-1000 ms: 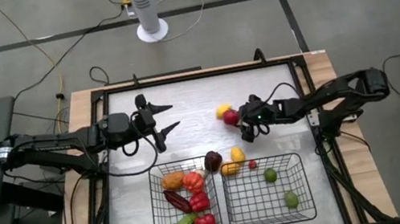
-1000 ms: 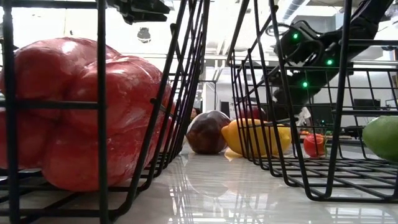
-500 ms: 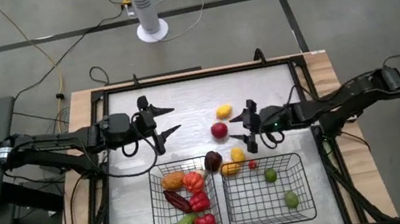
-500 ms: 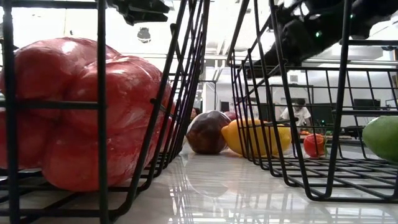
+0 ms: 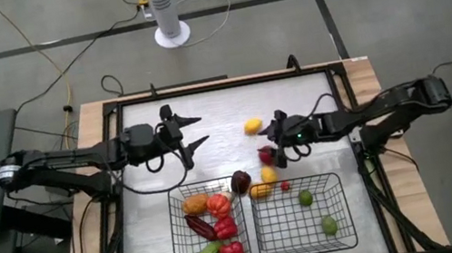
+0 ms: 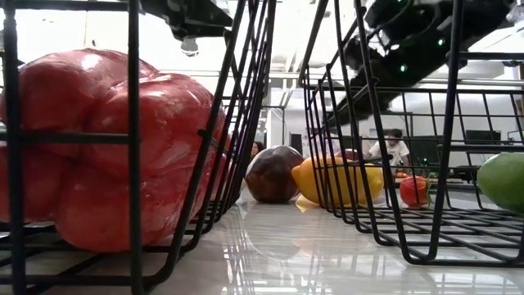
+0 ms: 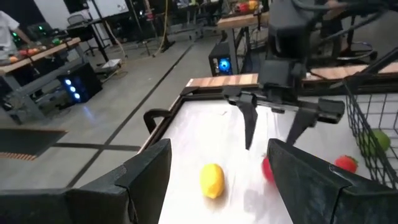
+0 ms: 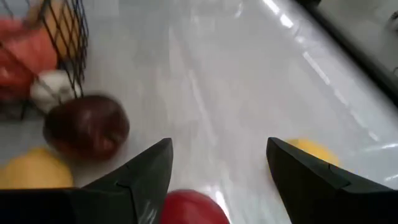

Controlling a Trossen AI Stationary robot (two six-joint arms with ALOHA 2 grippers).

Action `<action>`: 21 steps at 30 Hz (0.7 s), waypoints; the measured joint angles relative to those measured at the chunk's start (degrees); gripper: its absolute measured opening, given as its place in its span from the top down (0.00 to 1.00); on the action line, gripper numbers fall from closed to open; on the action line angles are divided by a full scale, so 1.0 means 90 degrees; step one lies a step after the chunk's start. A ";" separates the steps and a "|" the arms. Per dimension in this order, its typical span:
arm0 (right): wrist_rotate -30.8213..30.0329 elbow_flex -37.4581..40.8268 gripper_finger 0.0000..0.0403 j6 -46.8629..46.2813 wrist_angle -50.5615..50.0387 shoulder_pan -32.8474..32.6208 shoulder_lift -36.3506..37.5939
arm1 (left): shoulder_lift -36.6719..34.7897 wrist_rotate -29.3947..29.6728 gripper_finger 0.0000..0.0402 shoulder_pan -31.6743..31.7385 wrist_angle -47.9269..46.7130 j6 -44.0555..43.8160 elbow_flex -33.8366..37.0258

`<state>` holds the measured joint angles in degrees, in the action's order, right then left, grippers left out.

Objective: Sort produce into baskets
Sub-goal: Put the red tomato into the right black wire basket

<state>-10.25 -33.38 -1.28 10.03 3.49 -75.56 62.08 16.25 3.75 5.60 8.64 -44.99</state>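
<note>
My right gripper (image 5: 273, 141) is open over the table's middle, fingers pointing toward the left edge. A red tomato (image 5: 266, 154) lies on the table between its fingers (image 8: 193, 208); I see no touch. A yellow lemon (image 5: 252, 126) lies just beyond it. My left gripper (image 5: 192, 131) is open and empty, left of the lemon (image 7: 212, 180). A dark purple piece (image 5: 241, 182) and two yellow pieces (image 5: 265, 182) lie at the baskets' far rims. The left basket (image 5: 175, 236) holds an orange, red peppers and a cucumber. The right basket (image 5: 347, 207) holds limes and a small red piece (image 5: 285, 186).
A black frame (image 5: 219, 86) runs round the tabletop. Bare tabletop (image 5: 214, 110) lies between the grippers and the far edge. In the low view the red pepper (image 6: 106, 156) fills the left basket's near corner. A person (image 6: 395, 147) shows in the room behind.
My right gripper has stayed part open and shifted a little toward the near edge. The tomato has moved along the table toward the baskets and now lies between the open fingers. My left gripper has moved slightly toward the table's right.
</note>
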 joint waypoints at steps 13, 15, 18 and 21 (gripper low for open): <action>0.0154 0.0000 0.05 -0.0187 -0.0358 -0.0010 -0.0420 | -0.0072 -0.0026 0.37 0.0078 -0.0211 -0.0041 0.0000; 0.0243 0.0000 0.06 -0.0160 -0.0317 0.0026 -0.0629 | -0.0072 -0.0026 0.37 0.0078 -0.0206 -0.0043 0.0000; 0.0572 0.0000 0.06 -0.0164 0.0064 0.0134 -0.0969 | -0.0070 -0.0026 0.37 0.0078 -0.0185 -0.0073 0.0000; 0.0623 0.0001 0.05 -0.0072 0.0281 0.0193 -0.1211 | -0.0070 -0.0026 0.37 0.0078 -0.0195 -0.0087 0.0000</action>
<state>-4.64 -33.37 -1.92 12.56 5.22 -86.46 61.45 16.01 4.45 3.85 7.86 -44.99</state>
